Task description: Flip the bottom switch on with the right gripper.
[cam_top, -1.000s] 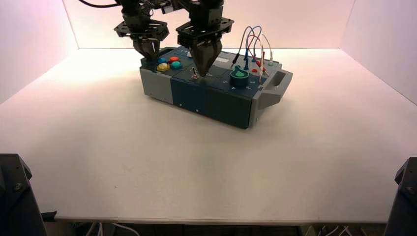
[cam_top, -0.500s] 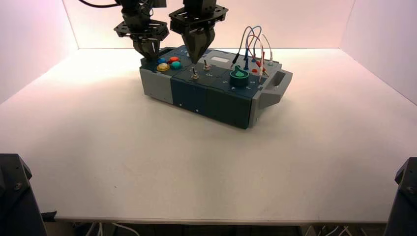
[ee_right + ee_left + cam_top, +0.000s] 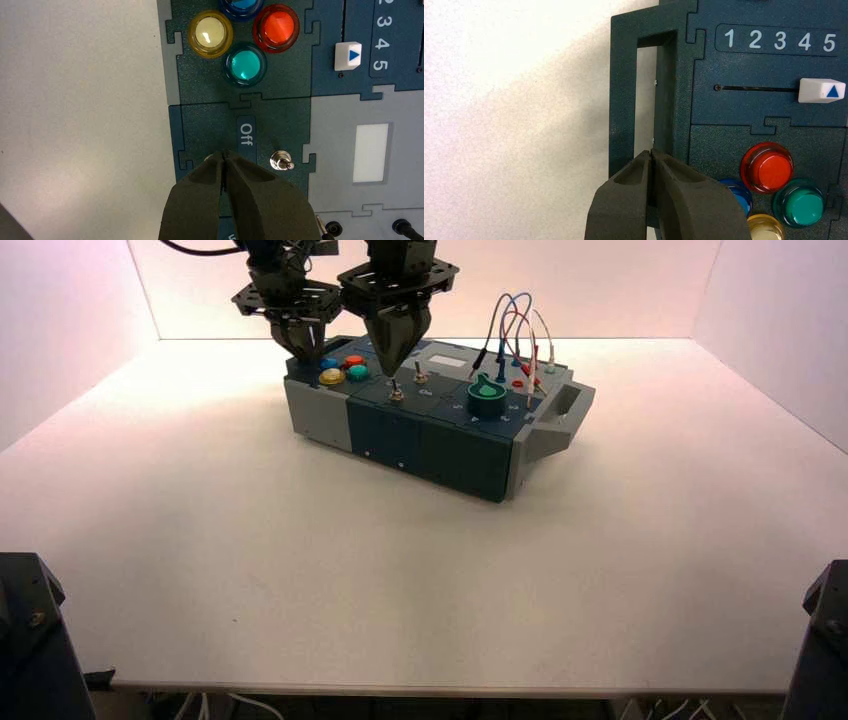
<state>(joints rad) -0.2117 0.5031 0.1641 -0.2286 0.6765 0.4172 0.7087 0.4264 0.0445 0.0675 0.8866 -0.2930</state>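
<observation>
Nearest, bare table (image 3: 420, 580), then box's front wall (image 3: 430, 455). Bottom switch (image 3: 396, 393), silvery toggle in dark panel, just behind that wall. Me, right gripper (image 3: 391, 374), at its lever, tips on coloured-button side; jaws together, pointing down; contact can't be told. Reach looks done; flip left to make or confirm, lever mostly hidden behind me in wrist view. "Off" lettering (image 3: 246, 134) near me. Farther back, twin toggle (image 3: 420, 375), to be spared. Left gripper (image 3: 308, 359) idle by blue button (image 3: 329, 363), jaws together.
</observation>
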